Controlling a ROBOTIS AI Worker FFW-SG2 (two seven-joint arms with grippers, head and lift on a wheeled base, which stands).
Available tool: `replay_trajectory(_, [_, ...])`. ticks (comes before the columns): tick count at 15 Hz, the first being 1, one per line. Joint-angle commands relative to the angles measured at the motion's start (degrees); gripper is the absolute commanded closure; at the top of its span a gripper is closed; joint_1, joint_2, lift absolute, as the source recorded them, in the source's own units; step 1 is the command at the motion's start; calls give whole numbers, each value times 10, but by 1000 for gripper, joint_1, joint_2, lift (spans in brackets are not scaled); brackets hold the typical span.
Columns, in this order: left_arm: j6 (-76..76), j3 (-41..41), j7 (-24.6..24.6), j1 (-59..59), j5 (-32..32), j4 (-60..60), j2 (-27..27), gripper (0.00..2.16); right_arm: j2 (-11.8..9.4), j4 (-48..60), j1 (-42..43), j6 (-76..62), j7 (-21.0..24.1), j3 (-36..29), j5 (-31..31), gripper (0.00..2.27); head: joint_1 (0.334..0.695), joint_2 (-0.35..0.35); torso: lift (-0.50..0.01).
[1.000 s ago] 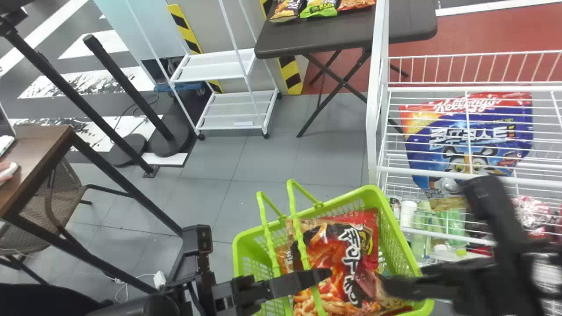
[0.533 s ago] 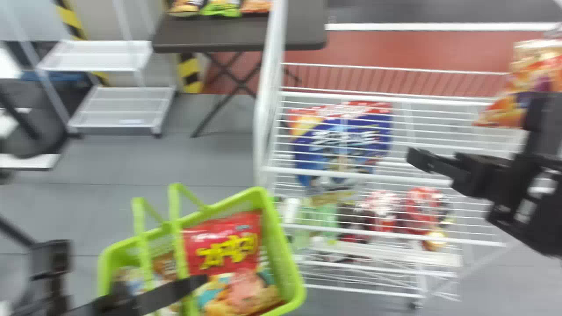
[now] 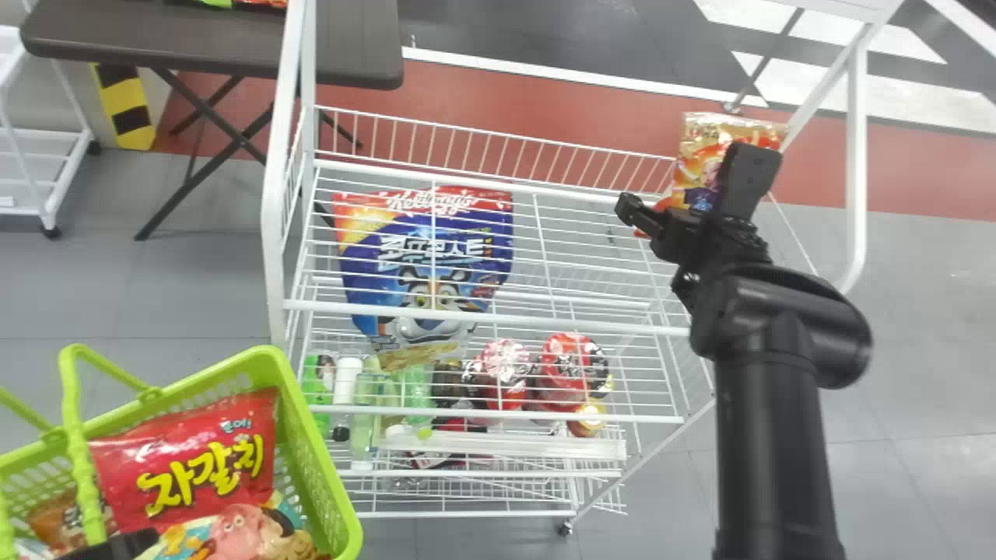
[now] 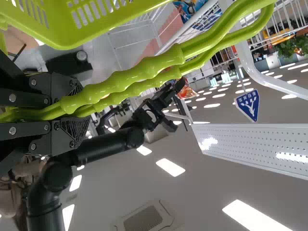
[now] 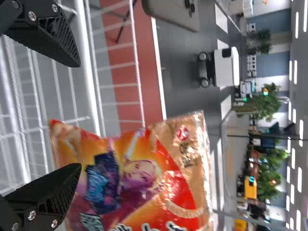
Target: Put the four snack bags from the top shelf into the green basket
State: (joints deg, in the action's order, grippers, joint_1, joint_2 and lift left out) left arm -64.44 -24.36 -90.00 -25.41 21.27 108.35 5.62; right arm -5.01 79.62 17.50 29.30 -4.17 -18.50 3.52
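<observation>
Apparently the work is near its end: I count two bags in the green basket (image 3: 320, 467) at eight o'clock, one red snack bag (image 3: 194, 467) and one brown snack bag (image 3: 66, 517); whether a third lies there, I cannot tell. One orange snack bag (image 3: 704, 148) stands at two o'clock, at the far end of the top shelf (image 3: 545, 321), and probably is the last. The right gripper (image 3: 689, 183) has its fingers apart near it. The left gripper (image 4: 87, 110) is clamped on the two basket handles (image 4: 130, 79).
</observation>
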Motion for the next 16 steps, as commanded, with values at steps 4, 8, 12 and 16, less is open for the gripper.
replay_trajectory(4, [7, -10, -6, -1, 3, -9, 0, 2148, -1, -134, 83, -58, 12, -17, 93, 296, 695, -322, 0])
replay_trajectory(8, [7, -10, -6, -1, 2, -14, 0, 2148, 4, -112, 62, -49, 58, -12, 85, 2240, 695, -327, 0])
replay_trajectory(12, [7, -9, -6, 0, 2, -14, 0, 2148, 8, -75, 50, -14, 65, -14, 73, 2253, 695, -340, 0])
replay_trajectory(16, [7, -9, -6, 1, 2, -14, 2, 2148, 8, -39, 29, 2, 65, -19, 48, 2253, 695, -346, 0])
